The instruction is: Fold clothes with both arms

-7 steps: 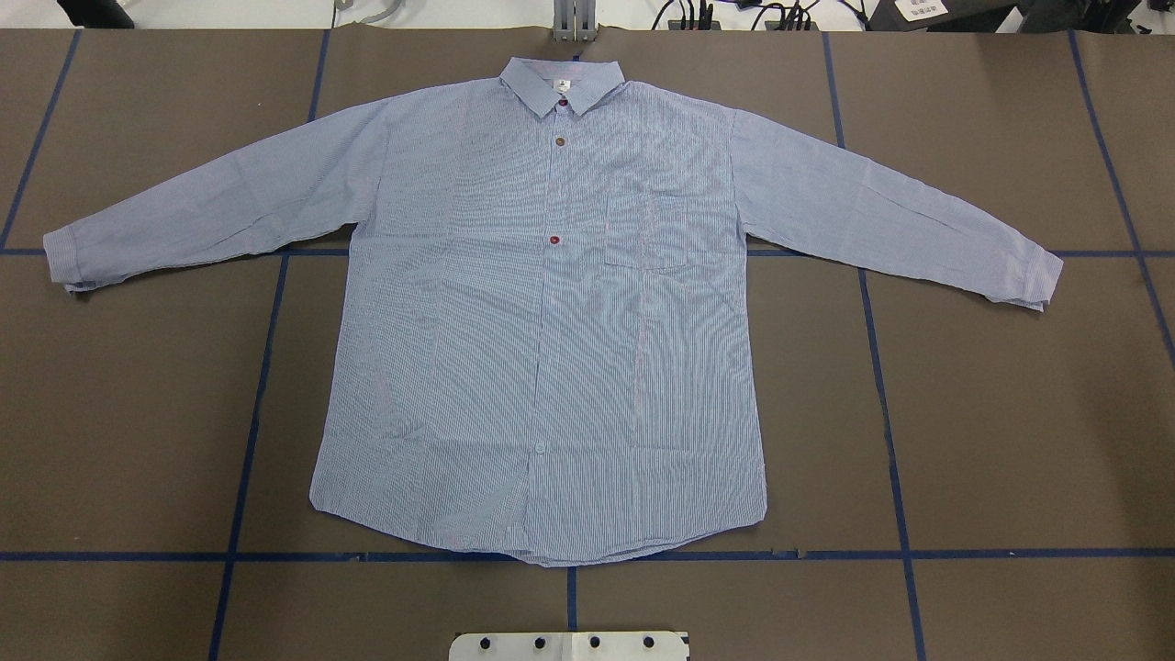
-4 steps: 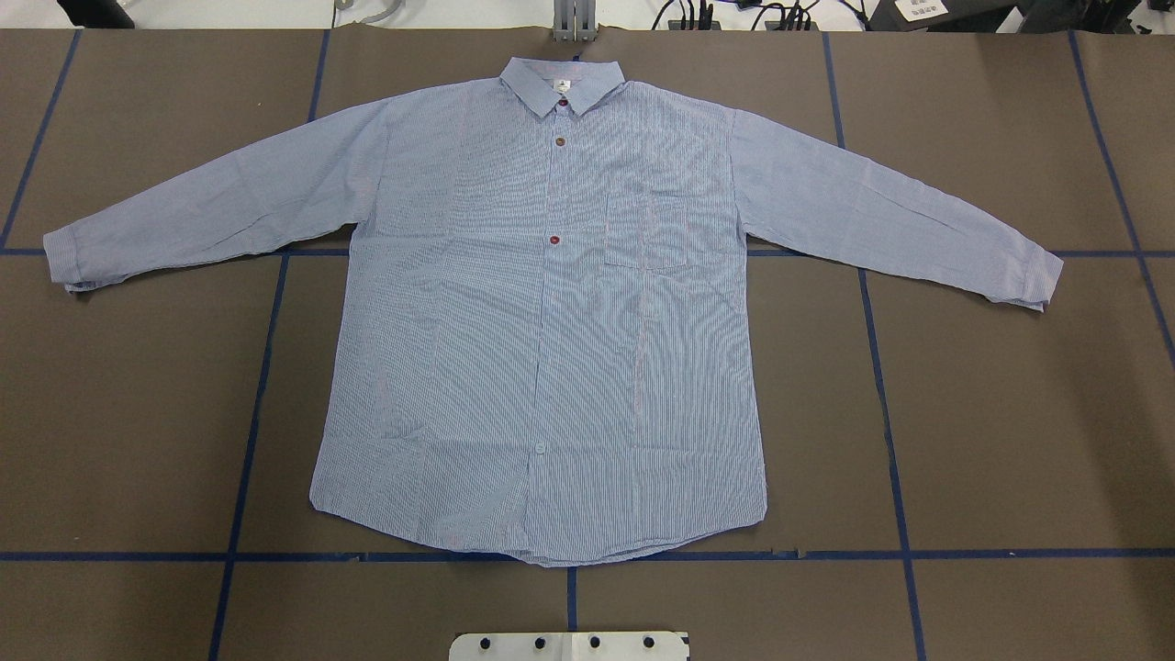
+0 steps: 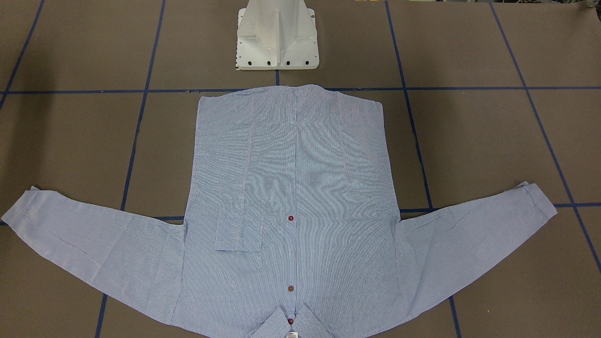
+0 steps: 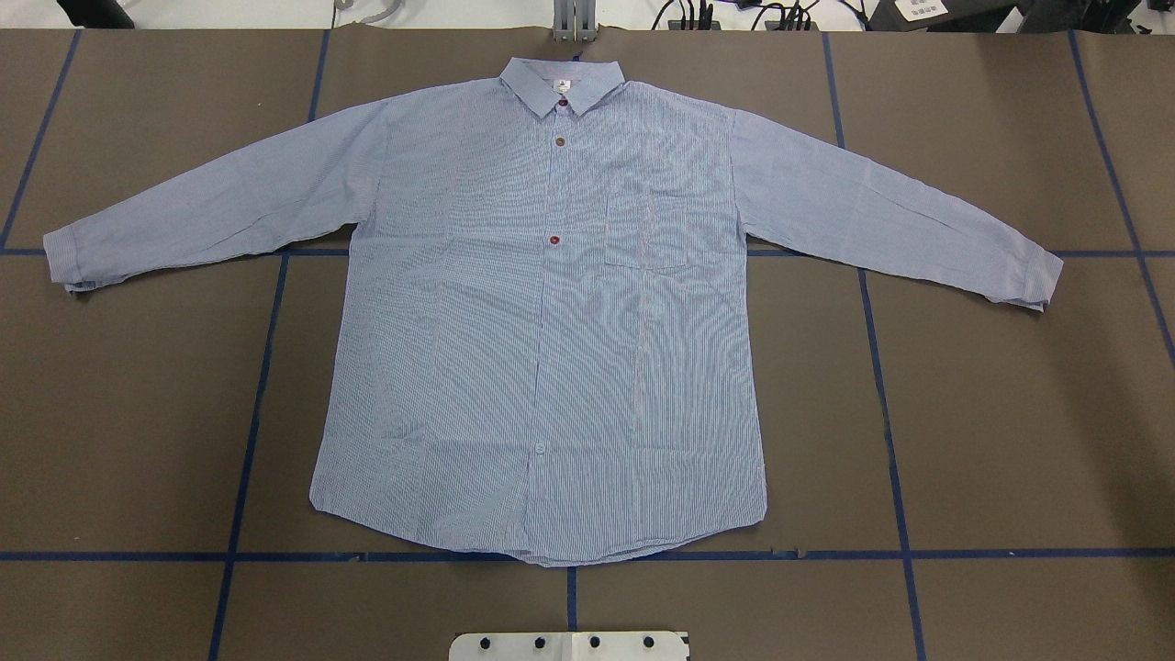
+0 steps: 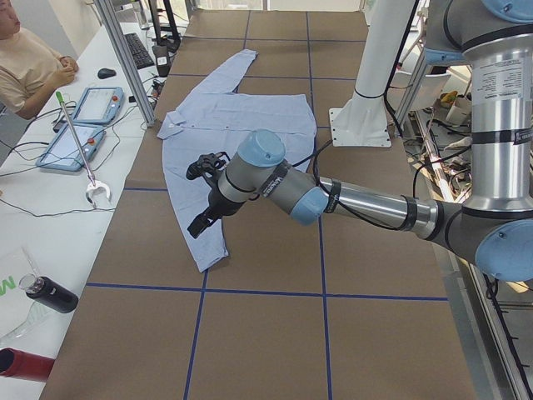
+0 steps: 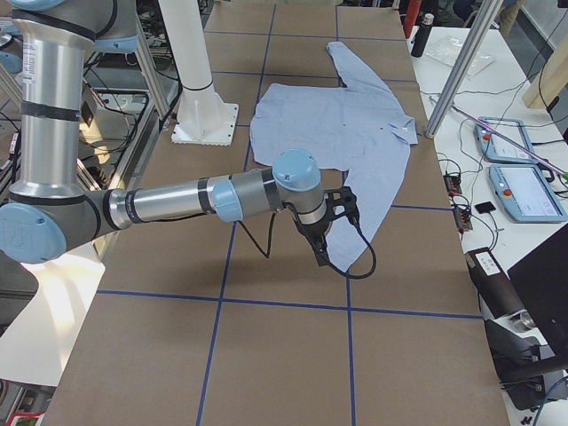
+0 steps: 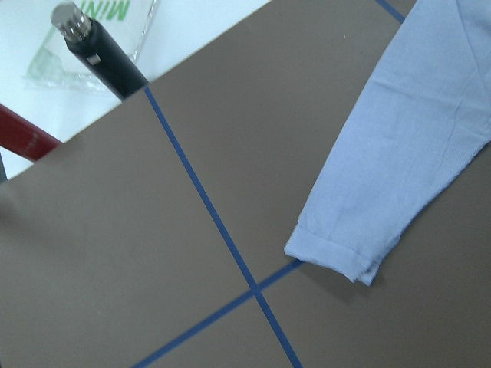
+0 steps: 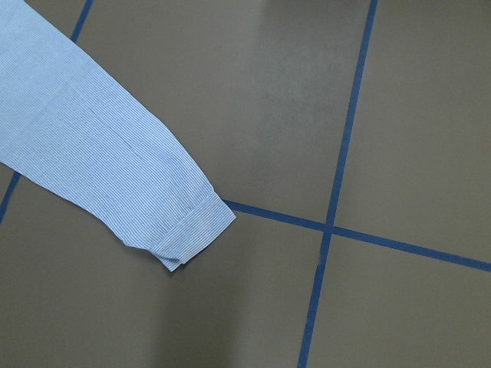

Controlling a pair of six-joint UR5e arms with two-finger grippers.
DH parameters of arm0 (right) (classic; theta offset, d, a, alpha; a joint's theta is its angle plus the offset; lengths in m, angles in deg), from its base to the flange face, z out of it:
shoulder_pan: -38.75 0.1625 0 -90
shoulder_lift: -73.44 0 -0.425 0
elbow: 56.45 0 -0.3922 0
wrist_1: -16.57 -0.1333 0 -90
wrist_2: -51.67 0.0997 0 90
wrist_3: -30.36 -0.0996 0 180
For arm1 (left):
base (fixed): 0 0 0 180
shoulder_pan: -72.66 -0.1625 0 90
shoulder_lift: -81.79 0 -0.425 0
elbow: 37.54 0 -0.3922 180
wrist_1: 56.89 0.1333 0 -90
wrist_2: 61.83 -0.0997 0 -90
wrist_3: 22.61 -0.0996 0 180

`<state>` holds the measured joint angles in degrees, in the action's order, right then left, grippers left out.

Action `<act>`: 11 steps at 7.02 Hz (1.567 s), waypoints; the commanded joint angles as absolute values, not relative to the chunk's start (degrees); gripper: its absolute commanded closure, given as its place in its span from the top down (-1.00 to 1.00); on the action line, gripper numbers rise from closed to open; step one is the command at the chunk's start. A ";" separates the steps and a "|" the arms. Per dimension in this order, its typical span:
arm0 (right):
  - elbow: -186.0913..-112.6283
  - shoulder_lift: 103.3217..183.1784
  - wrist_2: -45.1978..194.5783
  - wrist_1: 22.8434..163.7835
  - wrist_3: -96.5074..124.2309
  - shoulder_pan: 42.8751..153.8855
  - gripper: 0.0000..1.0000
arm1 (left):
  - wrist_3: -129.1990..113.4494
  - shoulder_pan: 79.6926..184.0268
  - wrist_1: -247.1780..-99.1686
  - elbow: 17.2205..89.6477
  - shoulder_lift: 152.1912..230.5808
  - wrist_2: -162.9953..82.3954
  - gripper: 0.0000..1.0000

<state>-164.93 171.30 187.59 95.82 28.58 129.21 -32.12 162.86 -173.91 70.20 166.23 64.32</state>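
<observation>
The light blue striped shirt (image 4: pixel 551 321) is laid flat, front up, on the brown table (image 4: pixel 138 413), with its collar away from the robot, its hem towards the base and both sleeves spread outward. No fold is seen, so the task is judged to be at its start. The left gripper (image 5: pixel 204 200) is held above the table near the left cuff (image 7: pixel 334 253), and the right gripper (image 6: pixel 321 244) near the right cuff (image 8: pixel 192 234). Each is caught by a side camera only, so whether its fingers are parted or closed cannot be told. Each sleeve's long axis runs from cuff inward to shoulder, so each cuff is best taken by its own side's arm and carried inward
</observation>
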 commanded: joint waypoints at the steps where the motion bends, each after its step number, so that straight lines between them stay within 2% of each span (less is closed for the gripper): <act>1: -161.84 171.53 187.29 83.16 13.32 122.12 1.00 | -32.19 162.93 -174.40 70.22 166.43 64.11 1.00; 4: -150.10 171.36 175.49 53.23 -14.98 107.28 1.00 | -32.27 162.93 -174.49 70.22 166.08 64.20 1.00; 6: -144.80 170.65 163.44 43.14 -26.72 97.16 0.99 | -32.36 162.93 -174.49 70.13 165.90 64.20 1.00; 11: -141.09 170.56 155.74 42.05 -29.31 91.31 0.34 | -32.36 162.93 -174.49 70.04 165.90 64.20 1.00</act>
